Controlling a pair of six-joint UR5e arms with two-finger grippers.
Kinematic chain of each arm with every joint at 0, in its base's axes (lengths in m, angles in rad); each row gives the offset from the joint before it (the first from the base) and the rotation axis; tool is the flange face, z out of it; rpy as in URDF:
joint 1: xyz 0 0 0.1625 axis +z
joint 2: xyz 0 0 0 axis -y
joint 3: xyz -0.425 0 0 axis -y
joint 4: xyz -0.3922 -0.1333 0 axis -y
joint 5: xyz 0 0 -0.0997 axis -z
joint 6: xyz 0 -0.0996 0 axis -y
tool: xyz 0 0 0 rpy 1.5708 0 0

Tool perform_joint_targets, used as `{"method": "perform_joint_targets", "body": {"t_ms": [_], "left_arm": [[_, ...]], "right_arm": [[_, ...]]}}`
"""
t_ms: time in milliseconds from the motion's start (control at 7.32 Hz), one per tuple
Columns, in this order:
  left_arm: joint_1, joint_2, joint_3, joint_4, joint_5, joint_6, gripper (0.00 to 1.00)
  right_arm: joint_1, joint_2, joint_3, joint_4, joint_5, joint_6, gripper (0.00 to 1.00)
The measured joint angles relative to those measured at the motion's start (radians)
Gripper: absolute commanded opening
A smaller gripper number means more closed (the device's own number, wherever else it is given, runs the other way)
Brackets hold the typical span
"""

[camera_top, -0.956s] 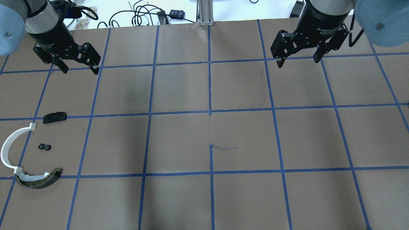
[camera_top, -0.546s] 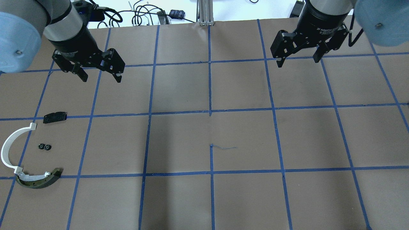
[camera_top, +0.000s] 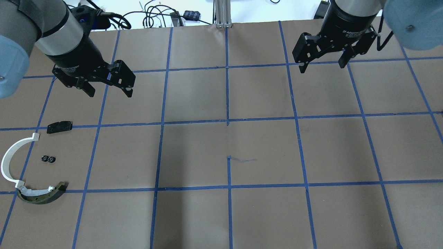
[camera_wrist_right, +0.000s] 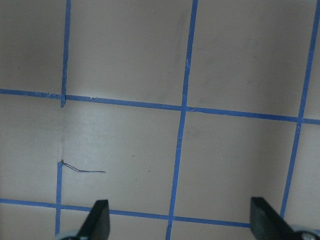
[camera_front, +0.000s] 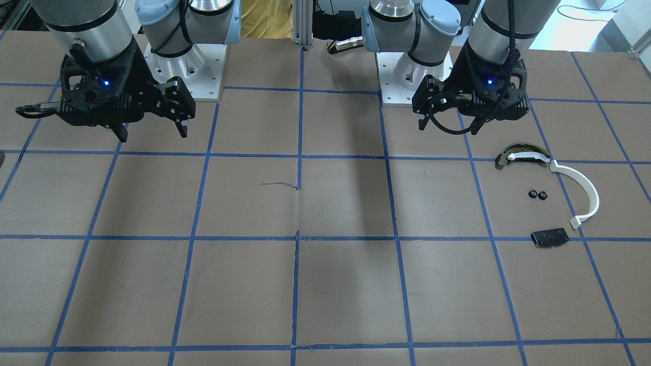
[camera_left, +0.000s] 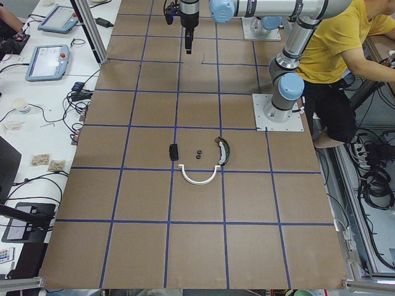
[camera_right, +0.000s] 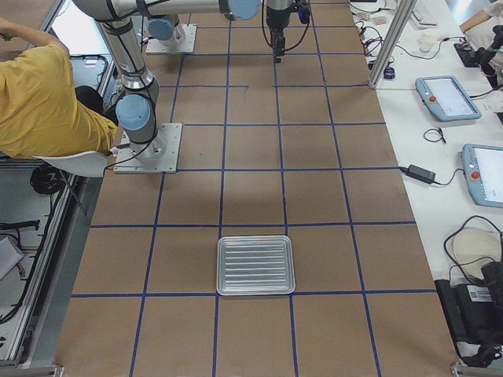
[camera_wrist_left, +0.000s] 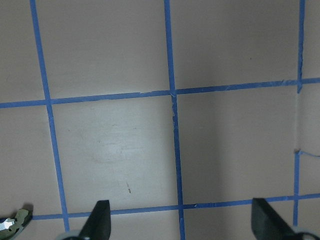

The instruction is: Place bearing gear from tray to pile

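Observation:
The pile lies at the table's left in the overhead view: a white curved arc [camera_top: 10,160], a dark olive-edged curved piece [camera_top: 41,195], a flat black plate [camera_top: 59,127] and two small black round parts [camera_top: 48,159]. The pile also shows in the front view, with the arc [camera_front: 585,195] and the plate [camera_front: 549,237]. A silver tray [camera_right: 255,265] shows only in the exterior right view and looks bare. My left gripper [camera_top: 109,92] is open and empty, above the table beyond the plate. My right gripper [camera_top: 322,67] is open and empty at the far right.
Brown paper with a blue tape grid covers the table [camera_top: 228,138]. Cables and small devices [camera_top: 155,17] lie past the far edge. A person in a yellow shirt [camera_left: 345,37] sits behind the robot bases. Tablets [camera_right: 448,94] lie on a side bench.
My left gripper has moved right from the far-left corner and a little nearer the robot, staying open. The right arm and the pile have not moved.

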Motion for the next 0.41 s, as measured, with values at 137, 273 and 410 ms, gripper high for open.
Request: {"method": "perform_joint_targets", "body": {"t_ms": [137,273,410], "left_arm": [[0.001,0.008,-0.001,-0.008,0.003,0.004,1.00],[0.003,0.011,-0.002,-0.011,0.004,0.007,1.00],[0.006,0.010,-0.003,-0.012,0.005,0.010,1.00]], "right_arm": [[0.000,-0.001,-0.001,0.000,0.002,0.001,1.00],[0.000,-0.001,-0.002,0.000,0.003,0.002,1.00],[0.000,-0.001,-0.003,0.000,0.003,0.001,1.00]]}}
